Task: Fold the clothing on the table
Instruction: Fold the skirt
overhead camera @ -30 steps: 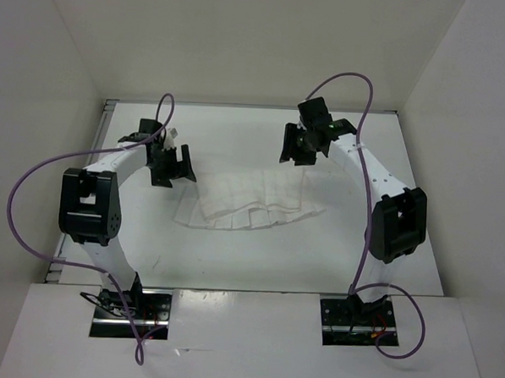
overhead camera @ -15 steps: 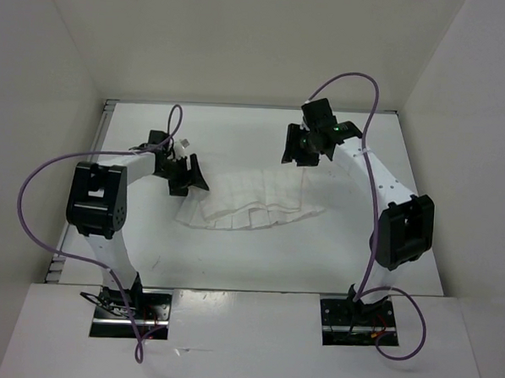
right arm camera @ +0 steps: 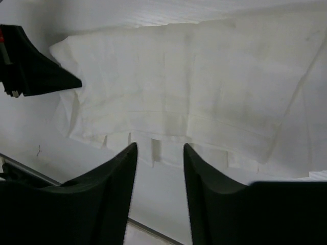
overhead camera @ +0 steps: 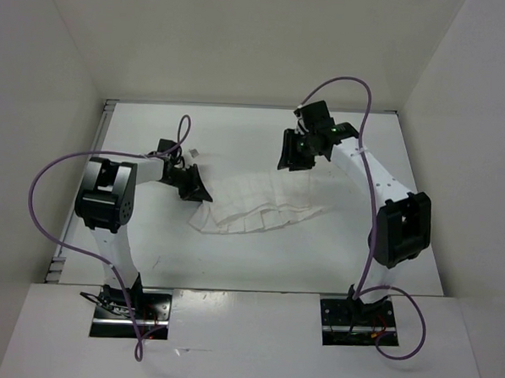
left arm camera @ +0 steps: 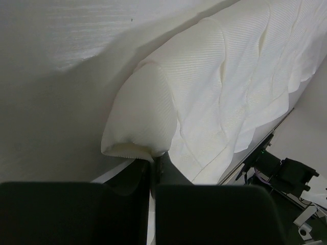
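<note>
**Ana:** Where does the clothing (overhead camera: 264,205) lie, please?

**Ben:** It lies flat near the middle of the table (overhead camera: 232,260), between the two grippers. The pleats run from the far side to the near side, and the wider hem is on the near side.

**Ana:** And what does the left gripper (overhead camera: 198,189) do there, so low?

**Ben:** It is clenched on the far left corner of the clothing. In the left wrist view the edge of the fabric goes in between the closed jaws, and a small rounded bulge of cloth stands just above them. I think it takes the corner because such a thin fabric gives nothing else to hold. Lying flat, it offers a grip only at its border.

**Ana:** Is the right gripper (overhead camera: 293,156) holding something too?

**Ben:** No, it is released. Its jaws stand apart and it hangs above the far right part of the clothing without touching it. The right wrist view shows the cloth below, between the two open jaws.

**Ana:** Why is it placed there?

**Ben:** My guess is that it is lined up for the matching corner. With both far corners held, the far edge can go over toward the hem as one straight fold. If only the left side pulls, the cloth may drag and the pleats may open.
</note>
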